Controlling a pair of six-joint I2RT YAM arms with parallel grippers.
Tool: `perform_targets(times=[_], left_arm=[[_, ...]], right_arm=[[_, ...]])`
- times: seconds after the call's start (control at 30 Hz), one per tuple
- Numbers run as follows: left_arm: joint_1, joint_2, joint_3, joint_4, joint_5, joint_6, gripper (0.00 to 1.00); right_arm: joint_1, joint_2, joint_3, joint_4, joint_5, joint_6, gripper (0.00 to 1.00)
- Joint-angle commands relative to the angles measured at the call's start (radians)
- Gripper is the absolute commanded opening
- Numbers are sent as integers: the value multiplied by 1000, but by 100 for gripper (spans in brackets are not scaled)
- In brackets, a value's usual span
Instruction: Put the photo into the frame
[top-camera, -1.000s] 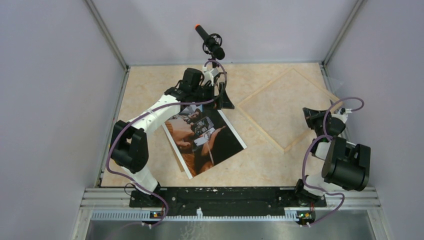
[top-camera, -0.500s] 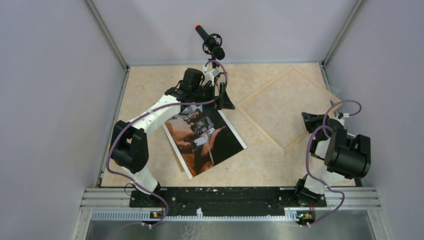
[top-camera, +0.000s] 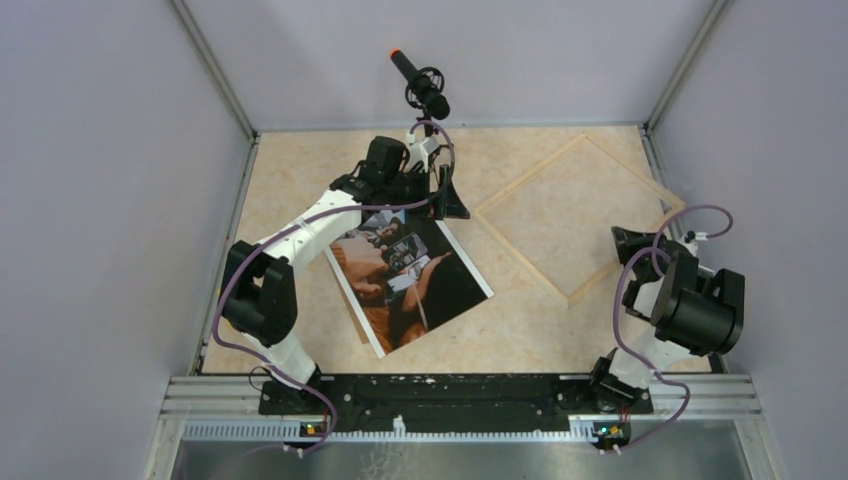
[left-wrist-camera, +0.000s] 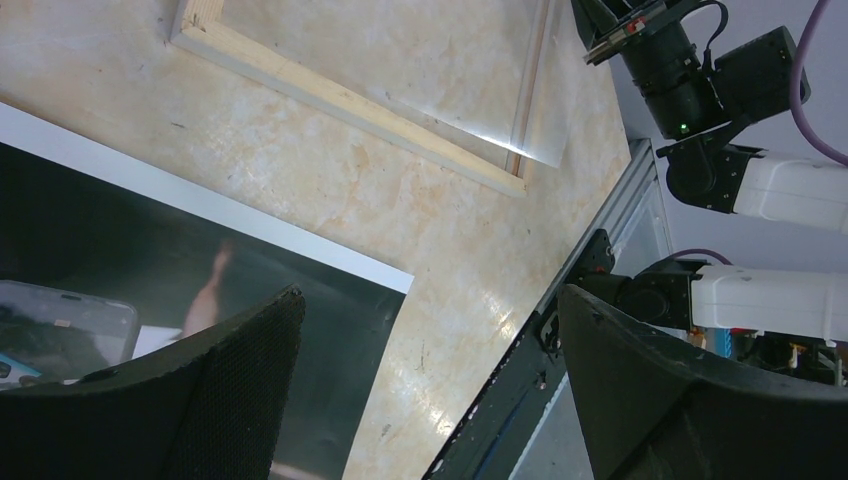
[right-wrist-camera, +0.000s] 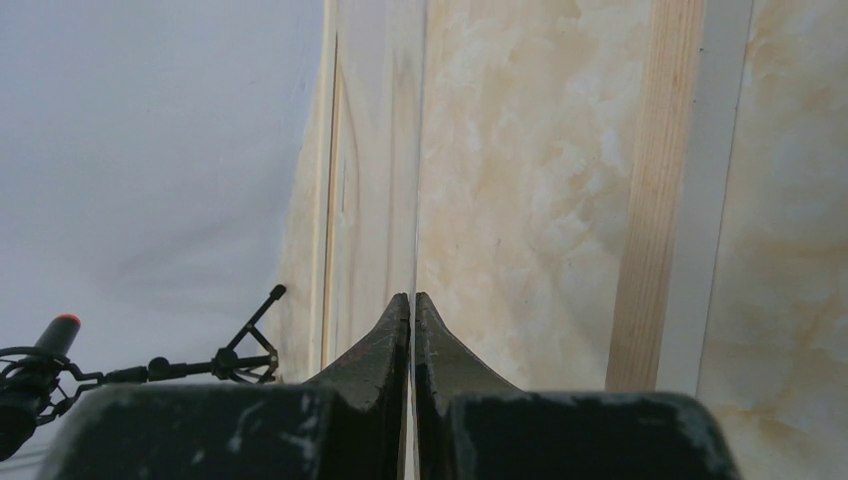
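The right arm is lowering the right fingers (right-wrist-camera: 385, 350), closed on the edge of a clear sheet, over the near right side of the frame (top-camera: 522, 256) lying flat by the far right corner. The left fingers (left-wrist-camera: 230, 380) are staying spread wide and empty over the far corner of the photo (top-camera: 410, 280), which is lying face up left of centre, apart from the frame. Picking up the photo probably comes next.

The photo (top-camera: 410, 280) lies flat, left of the frame (top-camera: 522, 256).
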Motion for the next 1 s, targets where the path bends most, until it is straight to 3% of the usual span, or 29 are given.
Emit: perform_targets(times=[0.0,0.27,0.47,0.7,0.83,0.97], left_arm=[[-5,2,-4,46,20,-6,98],[-7,5,-3,47,21,-6,98],[-15,14,-10,55,13,-3,98],[-27,50,-17,55,-24,11,98],[-47,95,-27,72,-104,30,98],[-74,160,4,78,-210,8,98]], right_arm=[[-12,12,-1,62,-8,-17,0],[-11,109,20,147,-102,33,0],[-13,84,40,94,-138,26,2],[-11,78,42,74,-191,36,36],[-9,100,47,86,-211,31,45],[22,114,46,106,-209,41,47]])
